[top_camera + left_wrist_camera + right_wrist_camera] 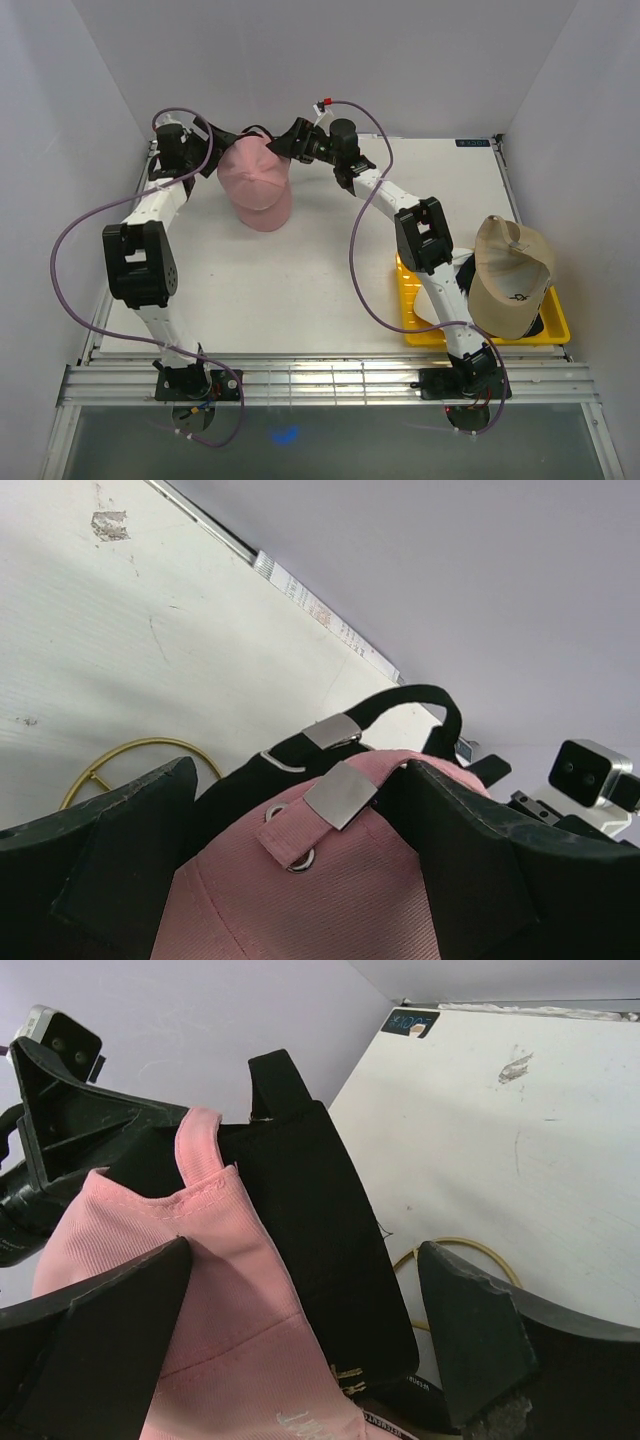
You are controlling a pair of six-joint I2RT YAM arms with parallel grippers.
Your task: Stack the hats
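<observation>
The pink cap (pixel 258 185) sits crown up near the far edge of the table (pixel 300 290), toward the far-left corner, with its brim pointing at the near edge. It lies over a black cap (pixel 310 1220) (both back straps carry metal buckles). The tan cap (pixel 513 275), with a dark logo, perches tilted by the right edge, close to the near-right corner.

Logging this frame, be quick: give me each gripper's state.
Left gripper: open, jaws either side of the pink cap.
Right gripper: open, pink cap and black cap between its jaws.
</observation>
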